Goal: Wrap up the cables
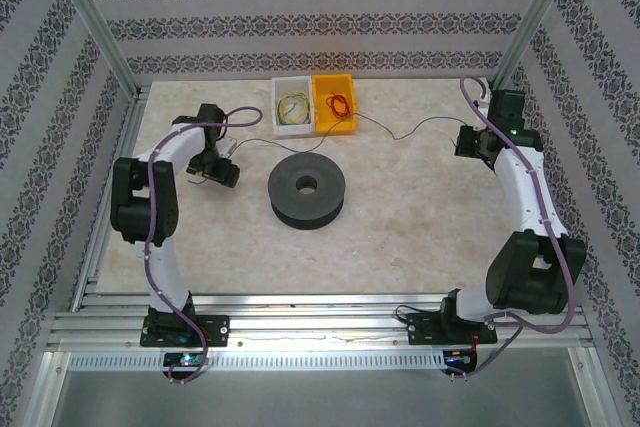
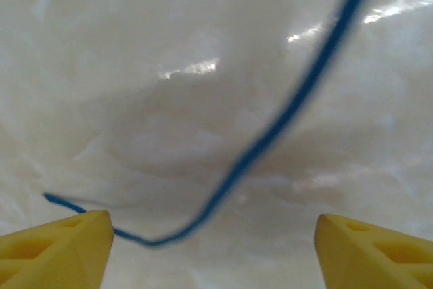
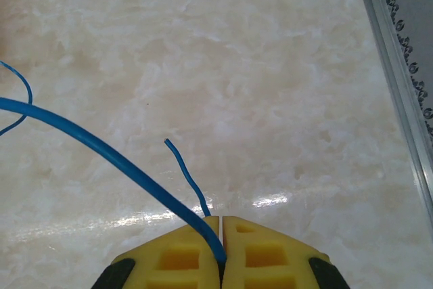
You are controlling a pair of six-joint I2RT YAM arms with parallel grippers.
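We read the coming move off one relation: how the thin, thread-like dark-blue cable (image 2: 270, 133) lies against the left tool (image 2: 213, 252). In the left wrist view, that tool's yellow fingers (image 2: 61, 245) stand spread wide and pinch nothing. The strand runs between them on a slant. Its loose tip lies just beyond the finger on the left of that picture, it dips low beside that finger, then climbs away to the upper right. So its long axis crosses the gap at an angle instead of lying square to it, and it sits well off centre, close to one finger and far from the other. The blur keeps us from saying whether it touches the pale marbled worktop (image 1: 400, 227) there.

The right tool (image 3: 222, 235) is pressed together, pinching the cable near its other end, with a short tail poking out ahead of the fingers.

From above, the strand stretches across the far part of the worktop from the right tool towards the left one, behind the wide black plastic spool (image 1: 285, 187). We can trace it where it passes the two small bins.

We judge the left arm the nearer one to this loose end. It would do well to shift sideways before closing, or the strand may slip out past the near finger.
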